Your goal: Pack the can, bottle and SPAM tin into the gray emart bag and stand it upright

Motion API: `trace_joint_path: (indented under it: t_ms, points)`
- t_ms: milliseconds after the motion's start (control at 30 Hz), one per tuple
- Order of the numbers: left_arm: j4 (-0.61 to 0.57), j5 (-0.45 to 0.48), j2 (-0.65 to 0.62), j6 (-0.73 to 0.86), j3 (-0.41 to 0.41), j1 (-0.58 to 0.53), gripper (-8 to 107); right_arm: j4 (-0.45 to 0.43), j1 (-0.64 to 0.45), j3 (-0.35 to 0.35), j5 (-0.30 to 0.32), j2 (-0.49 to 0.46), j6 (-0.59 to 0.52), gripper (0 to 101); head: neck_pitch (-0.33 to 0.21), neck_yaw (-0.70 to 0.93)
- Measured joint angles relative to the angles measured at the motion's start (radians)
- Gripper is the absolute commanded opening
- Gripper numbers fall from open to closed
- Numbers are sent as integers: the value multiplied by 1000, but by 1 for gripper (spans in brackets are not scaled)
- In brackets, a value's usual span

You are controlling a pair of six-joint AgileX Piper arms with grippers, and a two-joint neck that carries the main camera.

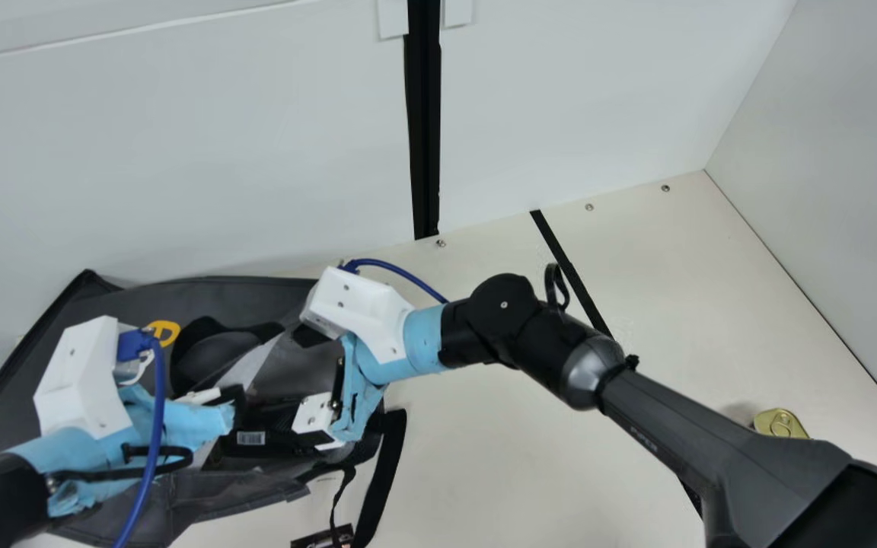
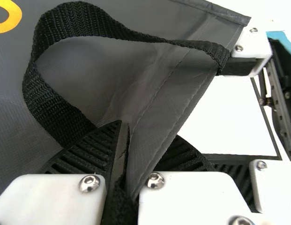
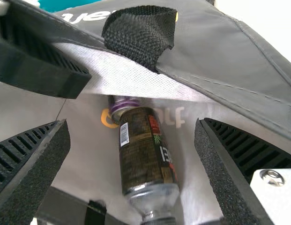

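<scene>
From where I'm standing, the dark gray fabric emart bag (image 1: 202, 293) is lying on its side towards eight o'clock in the main view, and the gold-lidded metal tin (image 1: 781, 423), presumably the SPAM, is sitting out on the cream table (image 1: 484, 464) at four o'clock. The left gripper (image 2: 126, 128) is pinching the bag's edge, with the black woven strap (image 2: 54, 110) looping beside it, while the right gripper (image 3: 132, 125) is gaping wide at the mouth, holding nothing. If that pinch is slipping on the slick fabric, the mouth could be sagging shut before the tin is getting in. A spread finger could be snagging the strap, and the black right forearm (image 1: 659, 418), passing over so near the tin, could be nudging it. The main view is giving me the tin and the bag's outside; the right wrist view is letting me look inside, where the dark-labelled bottle with a clear neck (image 3: 147, 150) is lying with its cap towards six o'clock and the purple-banded metal can (image 3: 123, 104) is resting at its eleven o'clock end. The left wrist view is settling what the pinch is gripping.
</scene>
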Motion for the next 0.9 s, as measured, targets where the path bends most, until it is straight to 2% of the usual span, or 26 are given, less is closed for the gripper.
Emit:
trace_joint_path:
  t_ms: [533,700,900]
  points:
    - [0,0,0,0,0,0,-8,-93,-113,13,97,-122,35,95,0,-2]
    - [0,0,0,0,0,0,-8,-135,-145,23,93,-172,69,95,0,-2]
    - [0,0,0,0,0,0,-8,-195,-171,41,50,-231,138,95,0,-2]
